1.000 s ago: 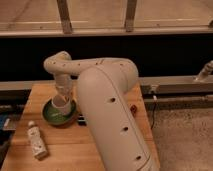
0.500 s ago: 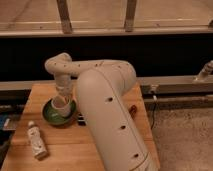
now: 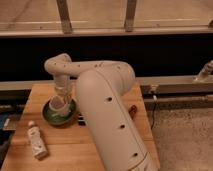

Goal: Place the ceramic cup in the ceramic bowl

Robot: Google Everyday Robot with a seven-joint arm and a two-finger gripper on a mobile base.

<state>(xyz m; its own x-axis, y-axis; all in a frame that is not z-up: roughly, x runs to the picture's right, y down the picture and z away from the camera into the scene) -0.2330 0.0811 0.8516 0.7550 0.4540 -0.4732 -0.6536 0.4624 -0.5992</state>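
The green ceramic bowl [image 3: 50, 116] sits on the left part of the wooden table [image 3: 95, 150]. The whitish-pink ceramic cup [image 3: 59, 104] stands upright within the bowl's rim, right under my gripper [image 3: 61, 95]. The gripper points down from the bent white arm [image 3: 107, 105] and is at the cup's top. I cannot tell whether the cup rests on the bowl's bottom or hangs just above it.
A white bottle with green marks [image 3: 36, 141] lies on the table in front of the bowl, to the left. The arm's large white body covers the table's middle and right. A small red-brown thing [image 3: 133, 110] shows by the arm's right side. A dark wall and rail run behind.
The gripper and the cup stay over the bowl; they seem to have sunk slightly. Nothing else has moved.
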